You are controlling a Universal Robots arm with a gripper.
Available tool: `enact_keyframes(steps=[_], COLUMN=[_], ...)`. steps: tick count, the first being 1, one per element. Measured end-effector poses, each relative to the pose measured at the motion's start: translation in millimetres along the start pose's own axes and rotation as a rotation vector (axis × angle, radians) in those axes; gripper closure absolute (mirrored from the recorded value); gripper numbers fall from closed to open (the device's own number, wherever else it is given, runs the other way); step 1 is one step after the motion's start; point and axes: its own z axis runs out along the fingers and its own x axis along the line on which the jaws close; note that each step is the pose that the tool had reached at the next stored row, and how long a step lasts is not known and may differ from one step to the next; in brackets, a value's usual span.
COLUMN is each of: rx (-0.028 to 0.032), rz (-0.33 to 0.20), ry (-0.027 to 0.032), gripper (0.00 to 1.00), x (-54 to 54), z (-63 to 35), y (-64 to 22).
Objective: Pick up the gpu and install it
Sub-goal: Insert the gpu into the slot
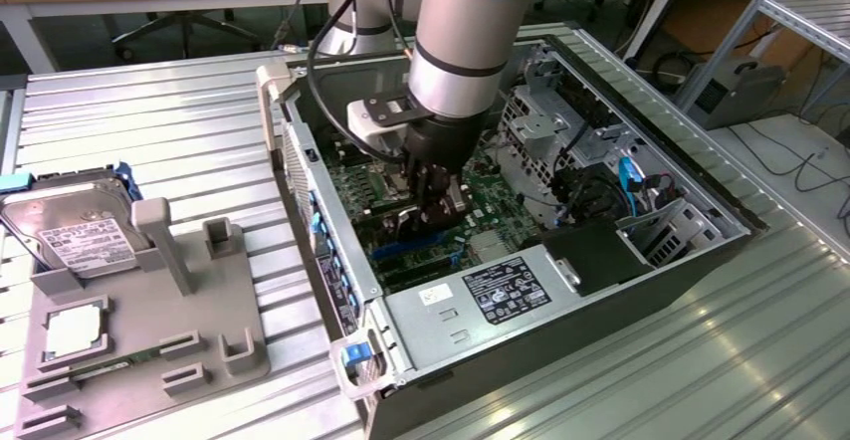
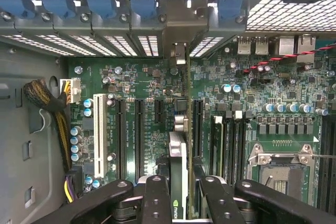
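My gripper reaches down into the open computer case and is shut on the gpu, a thin dark card held on edge over the green motherboard. In the wrist view the gpu is seen edge-on, clamped between my two black fingers. Its metal bracket end points toward the rear slot openings of the case. The card hangs beside the long black expansion slots, in line with one of them; whether it touches the slot I cannot tell.
A grey holder plate on the ribbed metal table, at the exterior view's left, carries a silver hard drive and a small square CPU chip. Inside the case are drive cages, cables, a white slot and the CPU socket.
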Motion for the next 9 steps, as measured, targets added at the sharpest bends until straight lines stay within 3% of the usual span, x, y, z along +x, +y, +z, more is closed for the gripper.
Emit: enact_keyframes(steps=[9], rx=[-0.0001], rz=[0.0], ry=[0.0003], gripper=[0.73], x=[0.0], z=[-0.2], y=[0.0])
